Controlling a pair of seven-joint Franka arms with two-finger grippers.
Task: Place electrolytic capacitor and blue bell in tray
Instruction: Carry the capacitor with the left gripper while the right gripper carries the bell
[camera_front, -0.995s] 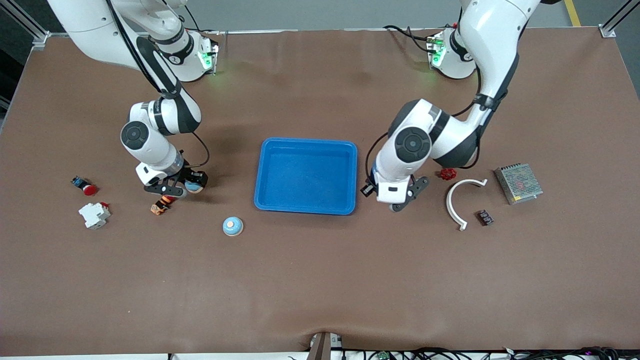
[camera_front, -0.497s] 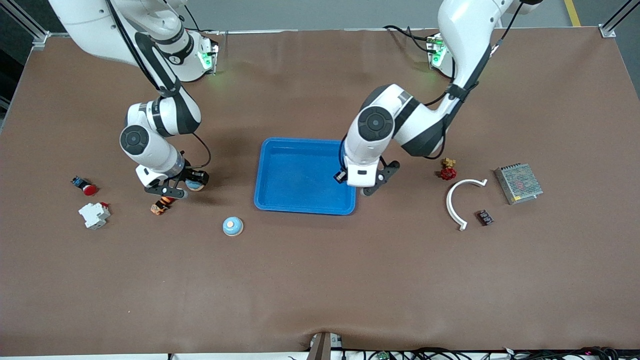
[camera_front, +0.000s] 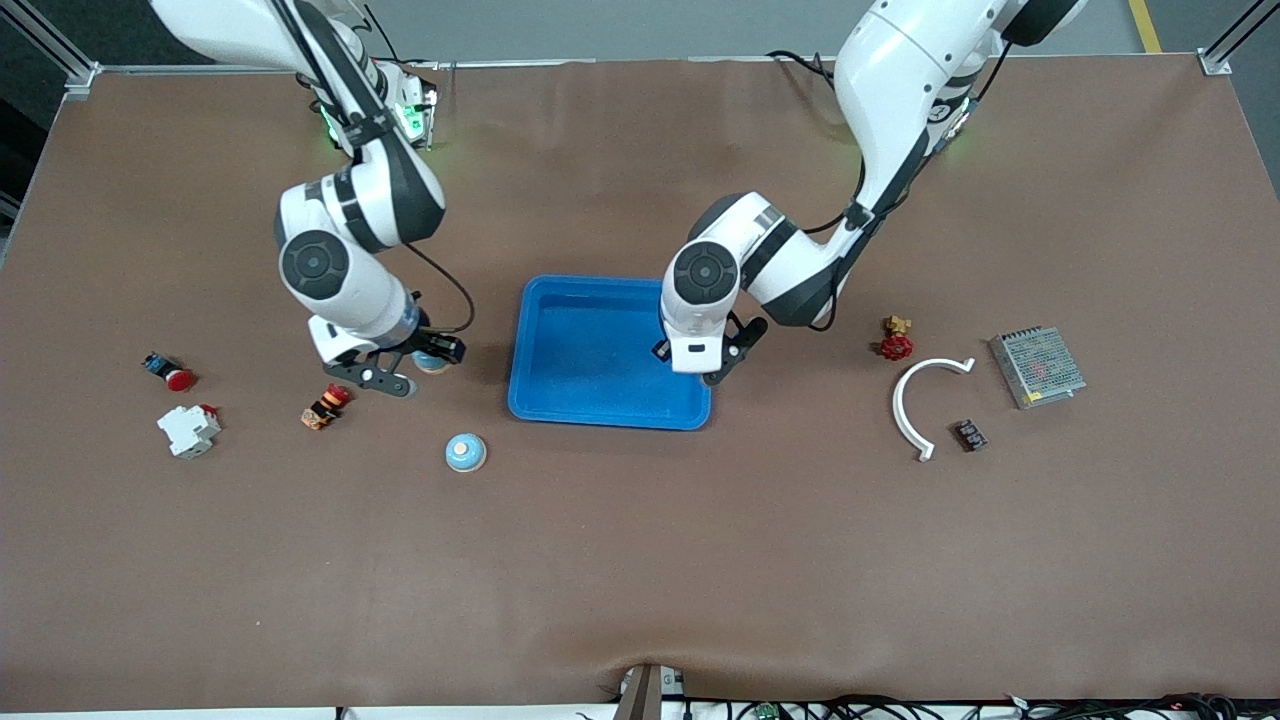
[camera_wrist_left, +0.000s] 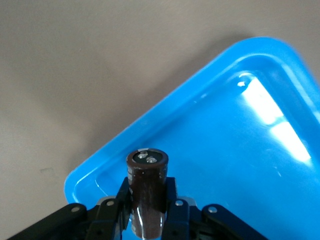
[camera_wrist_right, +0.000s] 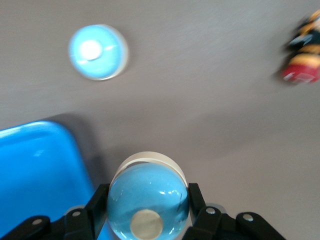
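Progress: tray (camera_front: 560, 400) empty, nothing placed yet | left gripper (camera_wrist_left: 146, 220) clamps capacitor (camera_wrist_left: 146, 192) over tray's edge, release next | right gripper (camera_wrist_right: 147, 212) grips bell (camera_wrist_right: 147, 195) above table beside tray, still to carry over | second bell (camera_front: 465, 452) on table

capacitor (camera_wrist_left: 146, 192): dark brown cylinder, held over tray | blue bell (camera_wrist_right: 147, 200): dome, held above table beside tray | tray (camera_front: 535, 400): bright blue, shallow
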